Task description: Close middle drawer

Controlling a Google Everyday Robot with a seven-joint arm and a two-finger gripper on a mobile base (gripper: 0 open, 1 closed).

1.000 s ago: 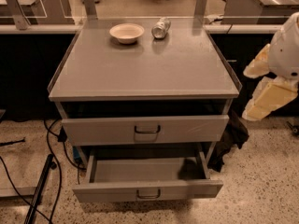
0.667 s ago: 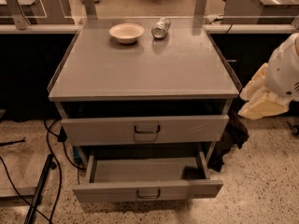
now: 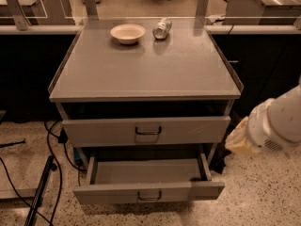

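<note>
The grey cabinet (image 3: 146, 65) has two drawers showing. The top drawer (image 3: 146, 130), with the taller front and larger handle, stands slightly out. Below it, the middle drawer (image 3: 148, 191) is pulled well out, showing its shallow grey tray (image 3: 146, 171) and small dark loop handle (image 3: 150, 197). The lowest drawer is out of view. My gripper (image 3: 239, 139) is at the end of the white arm (image 3: 277, 121). It hangs beside the cabinet's right edge at the height of the top drawer front, apart from the middle drawer.
A beige bowl (image 3: 127, 32) and a silver can (image 3: 162, 28) lying on its side are at the back of the cabinet top. Black cables (image 3: 51, 145) and a dark bar (image 3: 40, 192) lie on the speckled floor at left. Counters stand behind.
My arm and gripper have moved down and to the left, closer to the cabinet's right side. Neither drawer has moved.
</note>
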